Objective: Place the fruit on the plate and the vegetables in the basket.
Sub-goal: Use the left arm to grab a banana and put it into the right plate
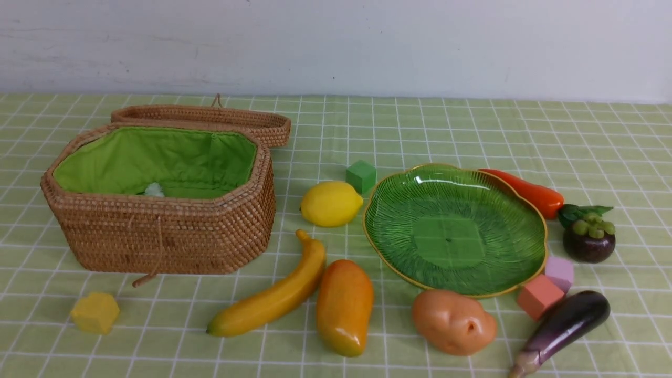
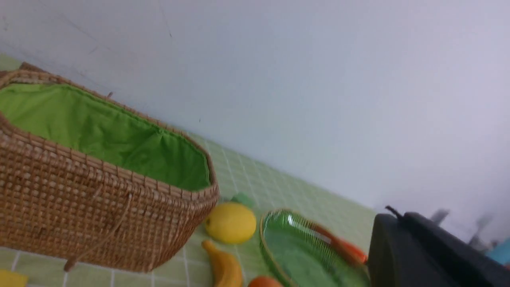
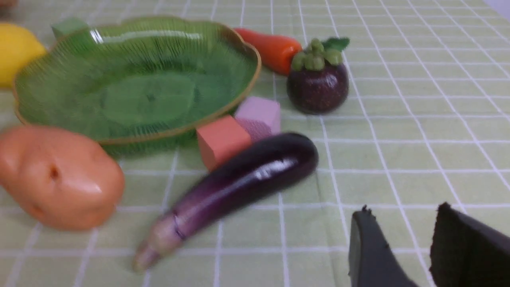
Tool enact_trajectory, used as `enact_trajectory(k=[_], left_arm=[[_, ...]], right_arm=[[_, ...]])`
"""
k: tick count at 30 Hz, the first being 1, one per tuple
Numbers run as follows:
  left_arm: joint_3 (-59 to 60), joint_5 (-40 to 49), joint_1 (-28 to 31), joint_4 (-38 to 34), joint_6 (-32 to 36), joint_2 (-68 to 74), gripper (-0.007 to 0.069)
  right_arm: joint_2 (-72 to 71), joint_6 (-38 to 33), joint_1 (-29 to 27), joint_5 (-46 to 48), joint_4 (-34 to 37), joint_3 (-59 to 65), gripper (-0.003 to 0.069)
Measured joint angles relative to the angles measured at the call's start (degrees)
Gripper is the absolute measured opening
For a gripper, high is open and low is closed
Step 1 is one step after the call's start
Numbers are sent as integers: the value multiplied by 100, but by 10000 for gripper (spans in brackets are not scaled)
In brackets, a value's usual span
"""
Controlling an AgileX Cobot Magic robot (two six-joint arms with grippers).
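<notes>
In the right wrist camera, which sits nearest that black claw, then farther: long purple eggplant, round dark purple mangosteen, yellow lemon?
From the right gripper:
1. Long purple eggplant, lying just ahead.
2. Round dark purple mangosteen, beyond the eggplant.
3. Yellow lemon, past the green glass dish.
</notes>
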Motion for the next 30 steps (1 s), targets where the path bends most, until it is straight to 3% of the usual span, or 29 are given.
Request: enact_trajectory(k=[5, 12, 14, 18, 23, 28, 30], left_arm=[[-649, 1128, 0, 55, 581, 909, -13], [-763, 1509, 0, 63, 1198, 1722, -13], [-911, 1650, 0, 63, 1462, 1985, -13], [-1247, 1931, 0, 63, 1701, 2359, -13], [-1879, 2393, -260, 44, 1946, 3082, -13], [-2321, 2715, -1051, 312, 1881, 3646, -13], [-2505, 2849, -1312, 477, 1704, 3871, -13]], right_arm=[[0, 1112, 0, -1485, 774, 0, 241], [0, 2172, 0, -2193, 1023, 0, 231], [89, 2615, 58, -1583, 880, -288, 184], [633, 2694, 372, -445, 520, -1173, 109], [2133, 1595, 1540, 2391, 514, -3467, 17], [2977, 524, 2443, 4218, 880, -5223, 12], [3092, 365, 2623, 4508, 994, -5593, 12]])
